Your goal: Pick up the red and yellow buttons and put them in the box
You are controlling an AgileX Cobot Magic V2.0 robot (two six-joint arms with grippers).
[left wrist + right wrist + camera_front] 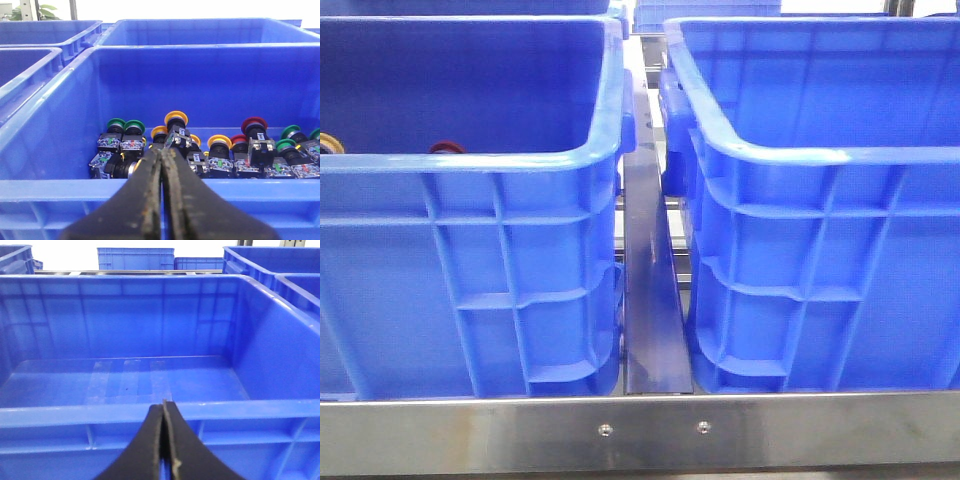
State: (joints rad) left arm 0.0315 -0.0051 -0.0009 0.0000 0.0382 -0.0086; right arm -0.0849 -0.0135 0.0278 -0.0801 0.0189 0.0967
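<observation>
You are at the very start, as far as these views show: nothing has been moved yet. The left crate (60, 155) holds the whole pile of buttons, with a yellow button (176, 118) standing tallest near the middle and a red button (254, 125) off to one side among the green ones. The box (260, 410) under your right arm looks empty, with only a bare floor showing. Your left tool (162, 165) is pressed closed and holds nothing, outside the crate's near wall; your right tool (163, 412) is likewise closed and empty. Both picks and both placements remain.
</observation>
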